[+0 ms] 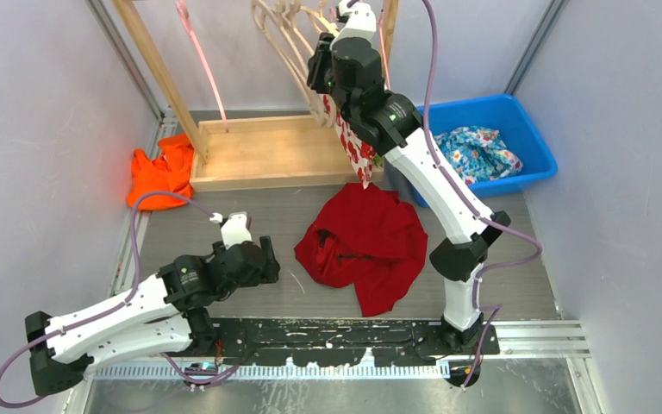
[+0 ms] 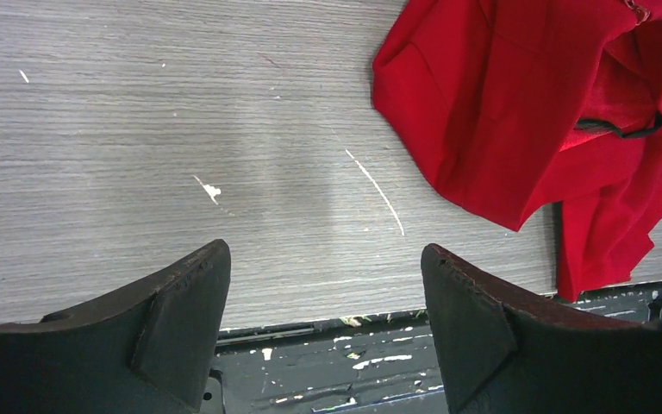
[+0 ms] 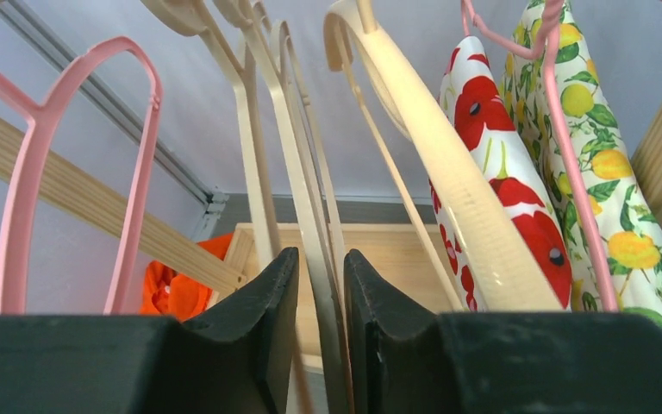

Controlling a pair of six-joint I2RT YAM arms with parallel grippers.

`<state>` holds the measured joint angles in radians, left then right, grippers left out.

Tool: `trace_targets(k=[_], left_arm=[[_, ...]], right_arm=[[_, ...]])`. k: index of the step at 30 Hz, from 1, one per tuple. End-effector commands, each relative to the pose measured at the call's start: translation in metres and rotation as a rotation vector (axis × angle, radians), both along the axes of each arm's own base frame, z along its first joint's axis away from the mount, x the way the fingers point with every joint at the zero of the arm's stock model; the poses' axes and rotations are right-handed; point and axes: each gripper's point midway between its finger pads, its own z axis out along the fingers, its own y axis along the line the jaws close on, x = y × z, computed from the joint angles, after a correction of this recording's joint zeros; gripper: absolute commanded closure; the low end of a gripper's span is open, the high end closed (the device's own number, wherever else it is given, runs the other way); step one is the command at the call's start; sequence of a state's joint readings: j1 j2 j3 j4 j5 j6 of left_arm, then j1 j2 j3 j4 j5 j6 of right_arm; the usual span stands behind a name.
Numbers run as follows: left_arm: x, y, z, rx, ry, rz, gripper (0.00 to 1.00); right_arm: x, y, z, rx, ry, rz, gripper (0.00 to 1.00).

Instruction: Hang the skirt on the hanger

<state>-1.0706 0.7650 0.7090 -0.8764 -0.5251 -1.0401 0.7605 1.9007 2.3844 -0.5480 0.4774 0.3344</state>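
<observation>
The red skirt (image 1: 362, 246) lies crumpled on the grey table, mid-right; its left part shows in the left wrist view (image 2: 500, 112). Several cream hangers (image 1: 289, 43) hang on the wooden rack at the back. My right gripper (image 1: 315, 73) is raised among them, and its jaws (image 3: 321, 259) are closing on the thin bar of one cream hanger (image 3: 310, 190). My left gripper (image 1: 269, 259) is open and empty, low over the table just left of the skirt, as the left wrist view (image 2: 325, 259) shows.
A poppy-print garment (image 1: 353, 147) and a lemon-print one (image 3: 603, 172) hang on the rack. A pink hanger (image 3: 138, 172) hangs left. An orange cloth (image 1: 159, 177) lies by the rack's wooden base (image 1: 267, 155). A blue bin (image 1: 517, 121) with floral cloth (image 1: 478, 151) stands back right.
</observation>
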Motion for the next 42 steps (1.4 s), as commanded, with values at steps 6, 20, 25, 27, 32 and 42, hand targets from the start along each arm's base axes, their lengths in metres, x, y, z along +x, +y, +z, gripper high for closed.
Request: trace_targets(k=[6, 20, 25, 27, 32, 42], left_arm=[[0.003, 0.010, 0.009, -0.013, -0.037, 0.038, 0.19], [0.001, 0.019, 0.016, -0.018, -0.050, 0.053, 0.19], [0.002, 0.020, 0.017, -0.009, -0.050, 0.058, 0.19], [0.001, 0.021, 0.017, -0.007, -0.048, 0.059, 0.19], [0.001, 0.023, 0.019, -0.020, -0.057, 0.061, 0.19], [0.000, 0.021, 0.016, -0.017, -0.048, 0.059, 0.19]], right_arm=[[0.027, -0.011, 0.005, 0.044, -0.009, -0.003, 0.72], [0.033, -0.016, 0.010, 0.037, -0.019, 0.017, 0.94], [0.031, -0.020, 0.012, 0.020, -0.022, 0.022, 0.99], [0.030, -0.017, 0.013, 0.020, -0.025, 0.044, 0.99], [0.022, -0.011, 0.021, -0.010, -0.044, 0.109, 0.99], [-0.001, -0.014, 0.045, -0.054, -0.115, 0.171, 0.99]])
